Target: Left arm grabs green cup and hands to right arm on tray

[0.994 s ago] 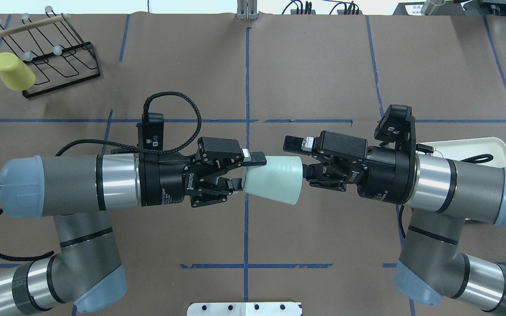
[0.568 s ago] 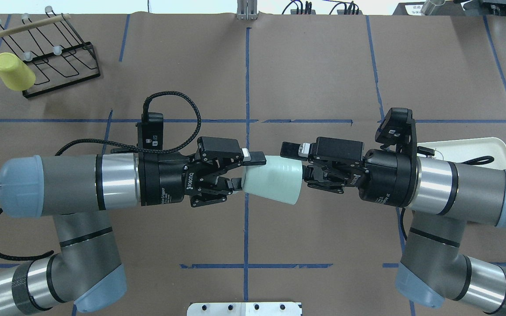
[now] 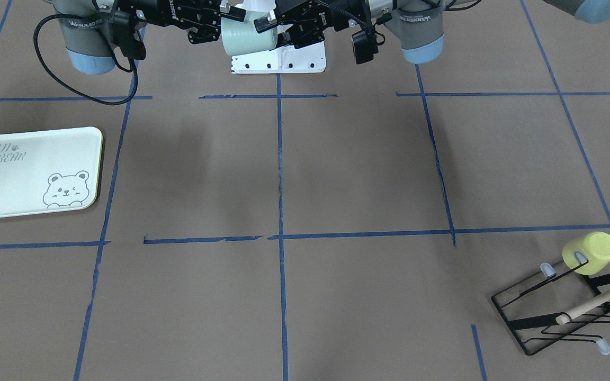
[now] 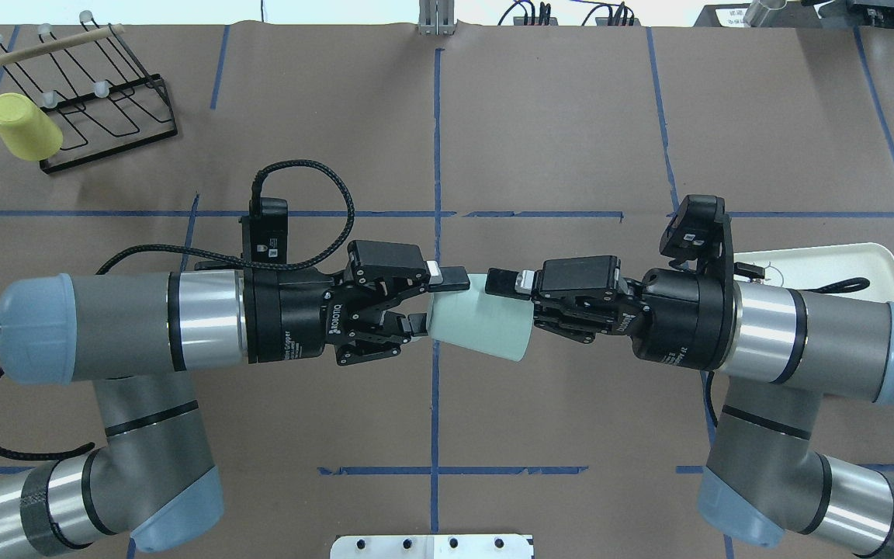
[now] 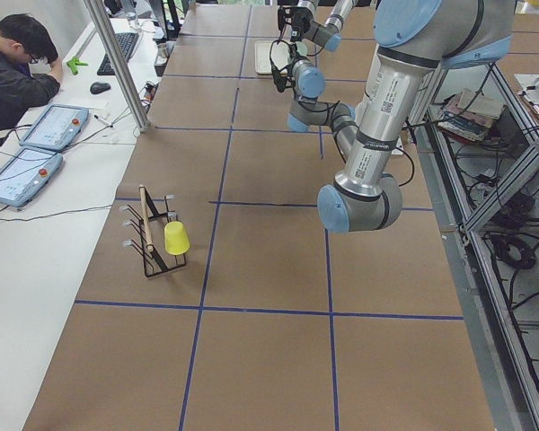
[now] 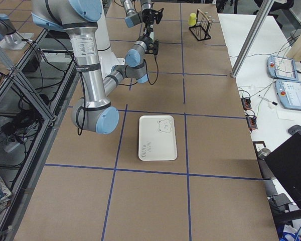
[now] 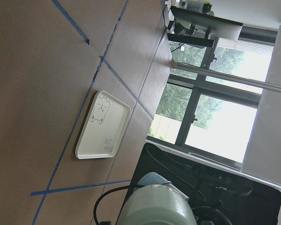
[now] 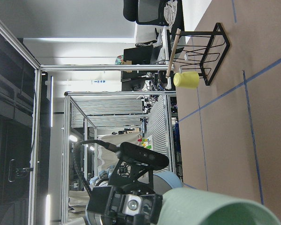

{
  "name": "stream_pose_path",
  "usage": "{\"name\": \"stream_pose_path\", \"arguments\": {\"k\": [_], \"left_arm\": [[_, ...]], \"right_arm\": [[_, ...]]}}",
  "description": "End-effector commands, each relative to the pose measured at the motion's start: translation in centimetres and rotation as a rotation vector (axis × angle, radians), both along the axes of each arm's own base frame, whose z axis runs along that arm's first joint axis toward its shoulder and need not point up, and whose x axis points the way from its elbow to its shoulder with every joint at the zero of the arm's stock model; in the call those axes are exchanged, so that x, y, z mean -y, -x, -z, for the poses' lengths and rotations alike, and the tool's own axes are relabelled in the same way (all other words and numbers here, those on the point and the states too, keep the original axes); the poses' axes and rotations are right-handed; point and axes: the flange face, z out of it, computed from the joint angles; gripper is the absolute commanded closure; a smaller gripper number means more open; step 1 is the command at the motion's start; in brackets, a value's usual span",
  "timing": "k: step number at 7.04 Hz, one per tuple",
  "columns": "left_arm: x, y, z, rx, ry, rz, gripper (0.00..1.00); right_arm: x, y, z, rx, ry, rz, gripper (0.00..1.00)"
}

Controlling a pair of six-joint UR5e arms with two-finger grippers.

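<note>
Above brown paper (image 4: 556,140), left tool (image 4: 433,303) clamps the tapered green cup (image 4: 479,328); can't tell whether right tool (image 4: 511,307) grips.

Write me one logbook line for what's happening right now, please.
stage: mid-air handover | left gripper: shut on green cup base | right gripper: at cup rim, grip unclear | tray: empty

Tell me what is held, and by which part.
The left claw grips the green cup by its narrow end; right claw at the rim: cannot tell.
</note>
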Motion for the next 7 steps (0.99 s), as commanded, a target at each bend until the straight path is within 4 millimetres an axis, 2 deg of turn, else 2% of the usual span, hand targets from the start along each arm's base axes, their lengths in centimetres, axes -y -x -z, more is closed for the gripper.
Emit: {"name": "stream_pose_path", "arguments": {"k": [1,2,5,7], "left_arm": [[0.0,0.0,0.0,-0.004,-0.001,0.002,0.56],[0.5,0.4,-0.1,0.0,-0.005,0.013,0.01],[2.2,0.9,-0.7,0.023,-0.003,0.048,0.0],[5.9,1.1,-2.8,0.077,0.027,0.11,0.0]], "right_arm": [[0.0,0.0,0.1,0.002,-0.003,0.0,0.88],[-0.1,0.1,0.0,-0.002,-0.01,0.002,0.99],[-0.2,0.1,0.4,0.005,-0.021,0.01,1.0],[-0.1,-0.1,0.3,0.001,-0.019,0.006,1.0]]}}
